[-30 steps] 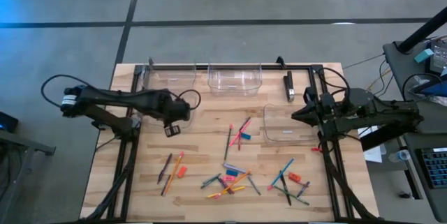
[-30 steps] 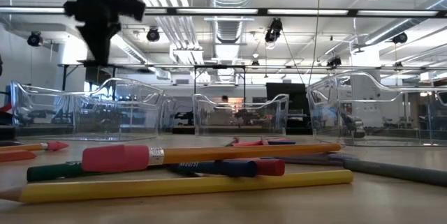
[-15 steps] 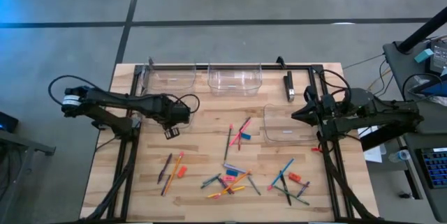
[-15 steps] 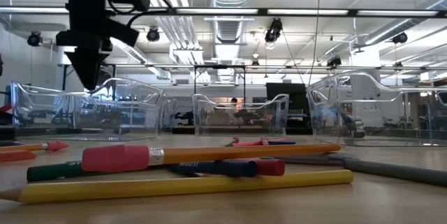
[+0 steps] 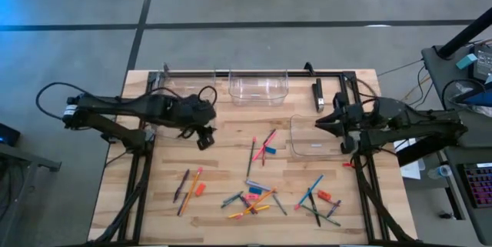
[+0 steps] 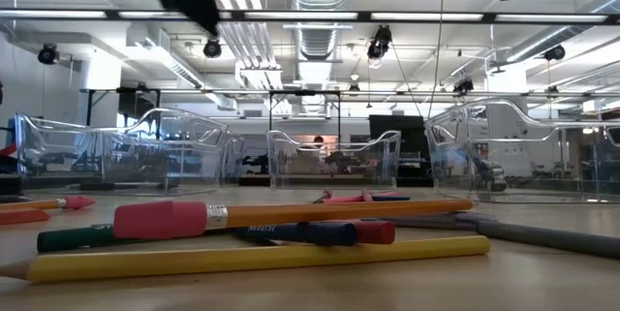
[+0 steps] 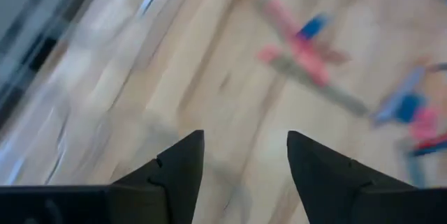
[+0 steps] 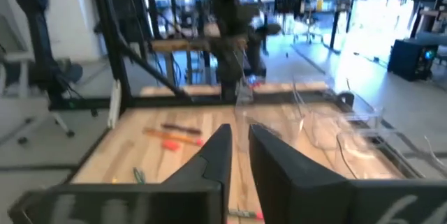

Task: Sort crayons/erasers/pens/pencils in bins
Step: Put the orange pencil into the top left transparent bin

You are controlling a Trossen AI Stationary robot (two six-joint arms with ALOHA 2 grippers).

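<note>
Pencils, crayons, pens and small erasers lie loose on the wooden table, in a middle heap (image 5: 252, 198), a pink and blue group (image 5: 265, 145), a left group (image 5: 188, 185) and a right group (image 5: 319, 201). Clear bins stand at the far left (image 5: 188, 85), far middle (image 5: 259, 87) and right (image 5: 315, 145). My left gripper (image 5: 204, 141) (image 7: 244, 137) hangs open above bare wood, left of the pink and blue group, holding nothing. My right gripper (image 5: 317, 124) (image 8: 239, 132) hovers over the right bin, its fingers a narrow gap apart and empty.
A black metal frame (image 5: 254, 72) runs along the far edge, with rails down both sides of the table. In the low view a pencil with a pink eraser (image 6: 291, 216), a yellow pencil (image 6: 262, 256) and a blue crayon (image 6: 320, 233) lie close to the near edge.
My left gripper has risen from well above the table and gone toward the table's right edge, nearer the pink and blue group. The loose sticks and the bins lie where they were.
</note>
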